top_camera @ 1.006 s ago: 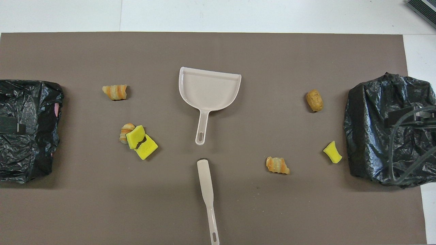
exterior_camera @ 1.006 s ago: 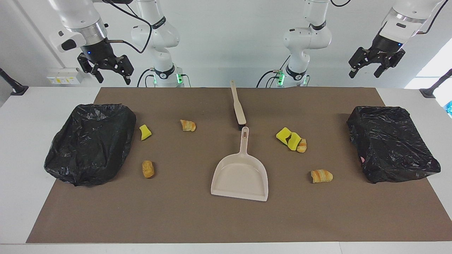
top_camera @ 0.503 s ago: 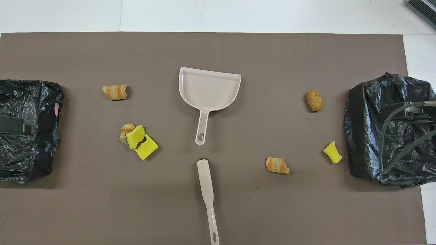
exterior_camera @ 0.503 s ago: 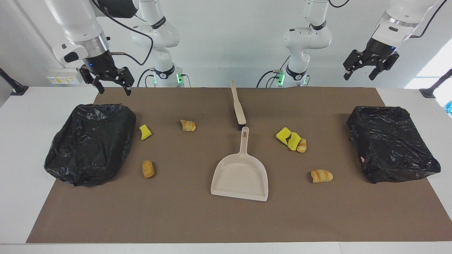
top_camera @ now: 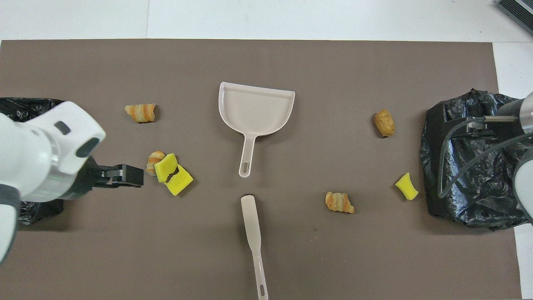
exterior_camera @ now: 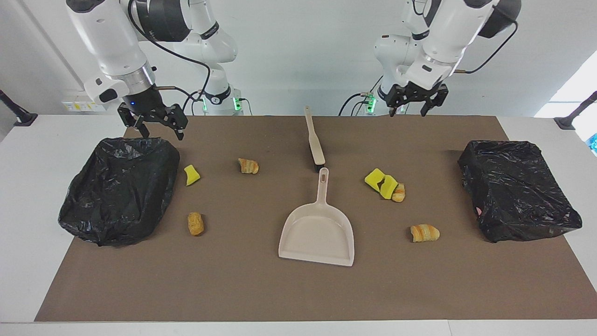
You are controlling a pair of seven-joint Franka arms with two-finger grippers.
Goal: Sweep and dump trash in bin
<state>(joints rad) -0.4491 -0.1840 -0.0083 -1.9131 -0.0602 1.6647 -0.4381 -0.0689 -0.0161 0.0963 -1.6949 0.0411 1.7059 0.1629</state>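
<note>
White table [exterior_camera: 28, 196], brown mat [exterior_camera: 261, 294], plain white wall [exterior_camera: 298, 51].

Dustpan [exterior_camera: 317, 233] and hand brush [exterior_camera: 314, 142] mid-frame, a bag at each side.
In the facing view, the brush lies above the dustpan's handle; trash pieces [exterior_camera: 387, 185] scatter between them and the bags [exterior_camera: 119, 186] at either frame edge.

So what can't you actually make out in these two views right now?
- Overhead view: the right arm is mostly out of frame; its gripper and cable show over the bin at that arm's end.
- Overhead view: the left arm covers most of the other bin.
- Both views: the bag hides each bin's opening and inside.
- Overhead view: the brush's bristles lie under its back.
- Both views: one bread piece is partly under the sponges.
</note>
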